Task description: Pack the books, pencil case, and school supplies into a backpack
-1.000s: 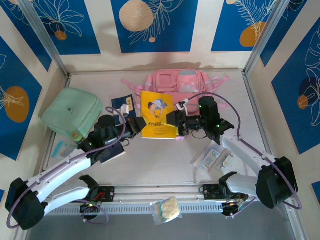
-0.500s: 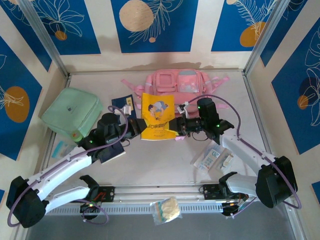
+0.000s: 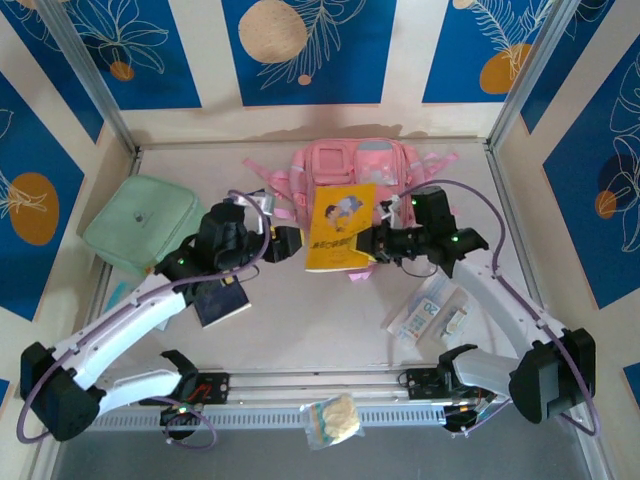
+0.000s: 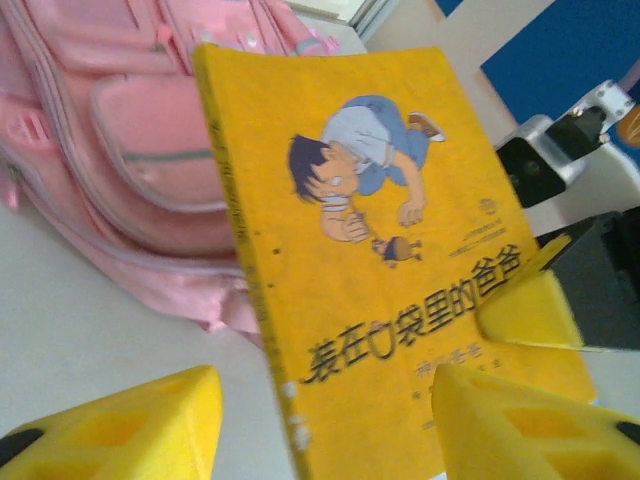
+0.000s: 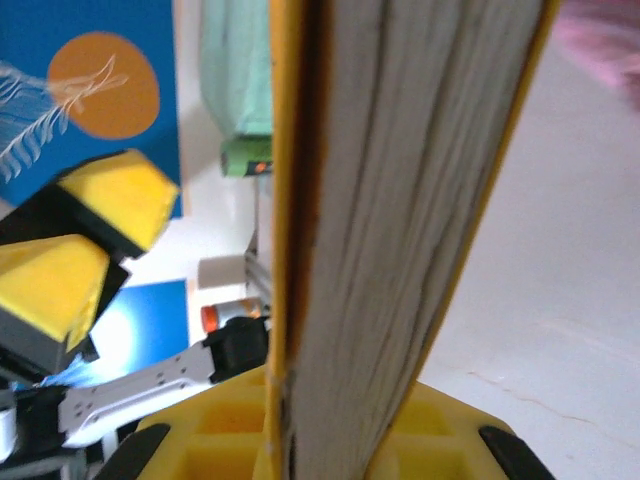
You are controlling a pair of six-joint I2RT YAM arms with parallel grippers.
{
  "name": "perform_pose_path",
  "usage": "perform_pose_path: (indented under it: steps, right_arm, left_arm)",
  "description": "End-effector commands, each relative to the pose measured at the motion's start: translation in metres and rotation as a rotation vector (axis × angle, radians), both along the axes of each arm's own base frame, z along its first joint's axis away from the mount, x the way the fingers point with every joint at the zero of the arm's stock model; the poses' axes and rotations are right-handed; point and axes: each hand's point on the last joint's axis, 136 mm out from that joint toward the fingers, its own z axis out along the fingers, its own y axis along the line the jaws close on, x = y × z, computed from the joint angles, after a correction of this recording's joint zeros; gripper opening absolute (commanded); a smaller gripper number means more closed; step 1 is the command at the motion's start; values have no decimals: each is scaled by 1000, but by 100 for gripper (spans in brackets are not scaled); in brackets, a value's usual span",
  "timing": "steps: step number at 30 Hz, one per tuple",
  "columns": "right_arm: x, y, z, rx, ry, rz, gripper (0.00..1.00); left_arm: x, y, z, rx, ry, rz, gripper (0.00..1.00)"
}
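The bright yellow book point(image 3: 338, 228) stands tilted up in front of the pink backpack point(image 3: 355, 163). My right gripper point(image 3: 375, 241) is shut on its lower right edge; in the right wrist view the book's page edge point(image 5: 400, 200) rises from between my right gripper's point(image 5: 330, 445) jaws. My left gripper point(image 3: 286, 243) is open at the book's left; its fingertips point(image 4: 135, 425) stand apart on either side of the spine of the yellow book point(image 4: 380, 250). A navy book point(image 3: 224, 303) lies under the left arm. White supplies packets point(image 3: 424, 316) lie at the right.
A mint-green square pouch point(image 3: 140, 225) lies at the left near the wall. A small clear bag point(image 3: 335, 418) hangs over the front rail. A pale packet point(image 3: 116, 296) sits by the left edge. Open table lies in front of the arms' grippers.
The right gripper shut on the yellow book and lifted it up and right toward the backpack. The left gripper opened and let go of the book.
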Motion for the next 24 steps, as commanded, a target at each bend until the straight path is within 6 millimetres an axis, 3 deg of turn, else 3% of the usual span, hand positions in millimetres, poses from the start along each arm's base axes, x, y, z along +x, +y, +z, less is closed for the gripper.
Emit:
perform_pose_path:
  steps: [1,12,24]
  right_arm:
    - [1,-26,5,-81,-32,-58,0]
    - [14,-94,-22,-161,58,-305,0]
    - [22,-117,-26,-148,85,-395,0]
  left_arm:
    - [10,-4,-22,276,-146,-148,60]
    - [60,-69,-70,455,-276,-435,70]
    - [103,-116,-133,652,-311,-605,72]
